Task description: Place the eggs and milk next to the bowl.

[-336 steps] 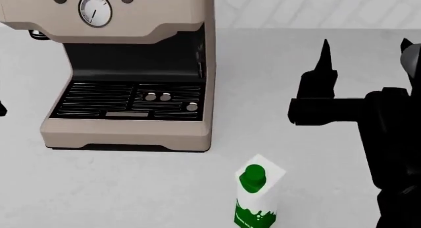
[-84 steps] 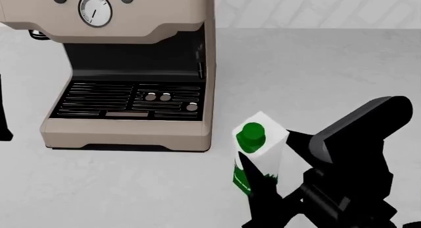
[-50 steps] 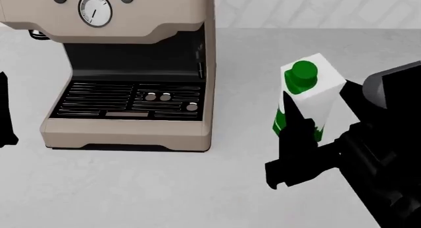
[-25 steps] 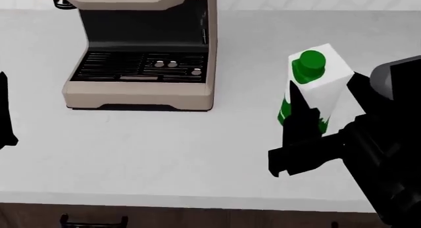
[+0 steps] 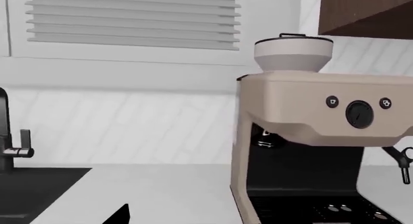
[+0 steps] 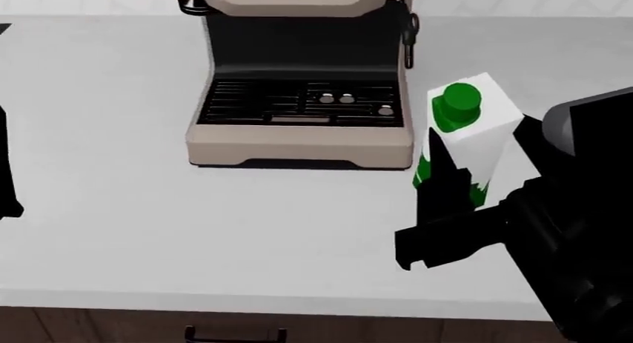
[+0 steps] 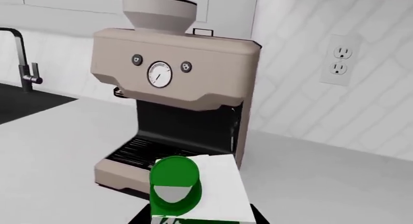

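**A:** The right gripper (image 6: 465, 181) is clamping the milk carton (image 6: 463, 139) between its black fingers; one finger (image 6: 442, 181) is lying across the carton's front, the other is sitting behind it; the carton is being held upright, lifted clear of the white countertop (image 6: 148, 210).

**B:** And the green cap (image 6: 456, 104) is facing up at us; from the right wrist view the same cap (image 7: 175, 184) is filling the foreground, with the espresso machine (image 7: 171, 108) standing just beyond it.

**A:** Right; in the head view the espresso machine (image 6: 302, 84) is sitting beside the carton, towards the robot's left, its drip tray (image 6: 302, 102) facing us.

**B:** The left gripper?

**A:** Only a dark sliver (image 6: 6, 165) is showing at the edge; I cannot tell whether it is parted or closed; its wrist camera is looking at a faucet (image 5: 11, 137), a sink (image 5: 32, 190) and window blinds (image 5: 129, 18).
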